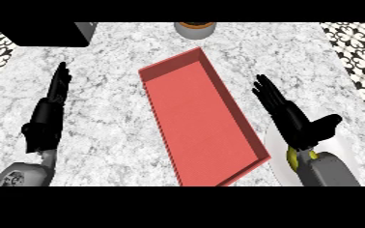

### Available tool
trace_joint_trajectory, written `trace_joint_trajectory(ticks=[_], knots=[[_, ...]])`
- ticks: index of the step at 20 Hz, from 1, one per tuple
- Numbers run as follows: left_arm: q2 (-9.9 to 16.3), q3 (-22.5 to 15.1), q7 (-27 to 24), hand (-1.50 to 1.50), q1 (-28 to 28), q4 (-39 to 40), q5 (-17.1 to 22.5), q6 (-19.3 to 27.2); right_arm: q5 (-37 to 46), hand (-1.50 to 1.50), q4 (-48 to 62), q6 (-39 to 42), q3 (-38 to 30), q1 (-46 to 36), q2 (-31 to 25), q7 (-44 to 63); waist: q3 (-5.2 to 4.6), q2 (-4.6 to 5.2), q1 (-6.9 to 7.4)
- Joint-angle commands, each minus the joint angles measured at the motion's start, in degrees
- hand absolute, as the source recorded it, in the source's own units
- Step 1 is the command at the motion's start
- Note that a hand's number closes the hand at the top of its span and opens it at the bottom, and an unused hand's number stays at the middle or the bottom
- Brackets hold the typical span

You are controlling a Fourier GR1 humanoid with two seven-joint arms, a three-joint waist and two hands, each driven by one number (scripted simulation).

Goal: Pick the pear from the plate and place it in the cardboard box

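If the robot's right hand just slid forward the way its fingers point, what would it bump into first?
The right hand points up and slightly left, past the far end of the red box. It would probably meet the round container at the far edge first, though the hand may be above it; height is unclear from this view.

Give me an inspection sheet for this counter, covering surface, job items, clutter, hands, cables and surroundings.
Surface: grey speckled stone counter.
Job's things: red open box lies mid-counter, nothing in it; white plate at lower right, mostly hidden by the right arm; a yellow-green sliver, likely the pear, shows beside the wrist.
Clutter: round container at the far edge; black appliance at far left.
Hands: left hand open, at left; right hand open, above the plate.
Cables: nothing seen.
Surroundings: patterned tiles at right.
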Motion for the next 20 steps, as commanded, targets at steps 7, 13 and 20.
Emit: trace_joint_trajectory(ticks=[7, 13, 20], knots=[[0.72, -1.64, 2.71, 0.0, 4.07, 2.32, -0.88, -2.5, 9.64, -1.5, 11.43, -4.51, -7.47, -2.44, -18.99, 8.53, -0.87, 3.36, 1.14], [0.17, -2.03, 7.96, 0.0, 5.28, 0.07, -0.14, -3.54, -2.77, -1.5, 17.71, -19.14, -21.74, -2.26, -5.86, 6.73, 0.94, 1.2, 0.17], [1.71, 0.33, 6.19, 0.0, 6.22, 0.84, 0.09, -7.28, 5.35, -1.5, 17.11, -0.28, -14.73, -0.81, -22.39, 11.47, 0.83, 1.34, 0.58]])
